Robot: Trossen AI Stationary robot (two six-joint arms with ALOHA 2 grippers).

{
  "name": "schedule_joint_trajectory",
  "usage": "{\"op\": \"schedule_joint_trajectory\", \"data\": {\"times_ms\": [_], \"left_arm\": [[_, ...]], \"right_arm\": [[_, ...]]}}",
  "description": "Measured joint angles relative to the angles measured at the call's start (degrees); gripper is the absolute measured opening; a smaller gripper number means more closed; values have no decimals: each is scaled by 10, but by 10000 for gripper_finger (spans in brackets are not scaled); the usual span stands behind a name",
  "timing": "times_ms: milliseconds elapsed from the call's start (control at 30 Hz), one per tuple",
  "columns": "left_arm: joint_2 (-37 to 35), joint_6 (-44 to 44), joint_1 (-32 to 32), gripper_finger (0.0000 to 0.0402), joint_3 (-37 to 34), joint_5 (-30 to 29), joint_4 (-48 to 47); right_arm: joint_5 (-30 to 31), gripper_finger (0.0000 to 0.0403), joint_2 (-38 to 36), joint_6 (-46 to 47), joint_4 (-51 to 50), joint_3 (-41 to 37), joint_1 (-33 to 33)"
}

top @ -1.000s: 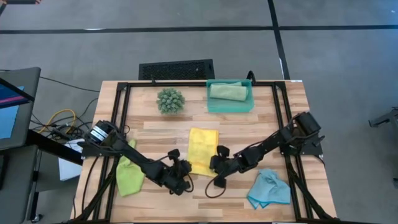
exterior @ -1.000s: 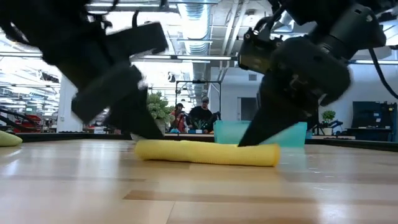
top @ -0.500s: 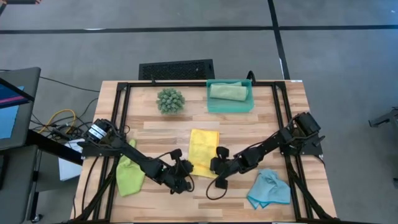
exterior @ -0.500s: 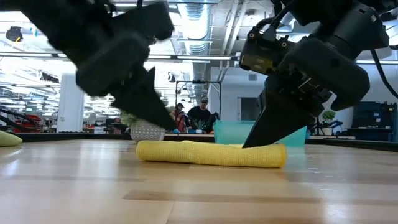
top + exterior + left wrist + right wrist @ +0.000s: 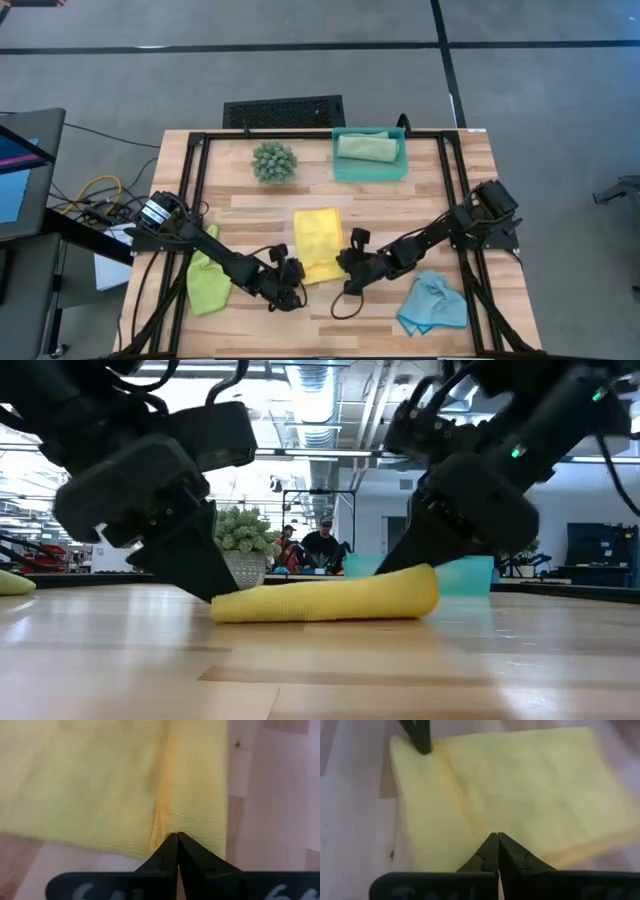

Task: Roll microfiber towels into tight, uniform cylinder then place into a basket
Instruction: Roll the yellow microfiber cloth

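Overhead, straight down on the whole desk (image 5: 400,205); level at desktop height, facing the room; each wrist close above the yellow towel (image 5: 318,244), shared by all four.

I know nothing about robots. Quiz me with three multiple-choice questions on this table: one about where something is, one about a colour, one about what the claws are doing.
1. Where is the sage green towel?
A. In the teal basket
B. Under the left arm
C. On the floor

2. What colour is the towel between the two grippers?
A. Light blue
B. Yellow
C. Lime green

3. How do the left gripper and right gripper stand?
A. Both wide open
B. One open
C. Both shut

Answers: 1 A, it lies inside the bin. 2 B, the yellow towel sits between them. 3 C, each wrist view shows the fingertips together at the cloth.
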Motion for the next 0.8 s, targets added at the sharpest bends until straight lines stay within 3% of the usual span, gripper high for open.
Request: {"op": "schedule_joint_trajectory", "data": {"times_ms": [233,433,633,800], "left_arm": [[0,-2,0,0,0,3,3],[0,-9,0,0,0,3,5],[1,-9,0,0,0,3,6],[1,-9,1,0,0,2,6]], "right_arm": [[-14,27,-30,-49,63,1,46],[-33,100,-11,-80,96,-1,55],[-99,179,32,-132,158,-1,25],[-109,209,73,-180,169,23,3]]}}
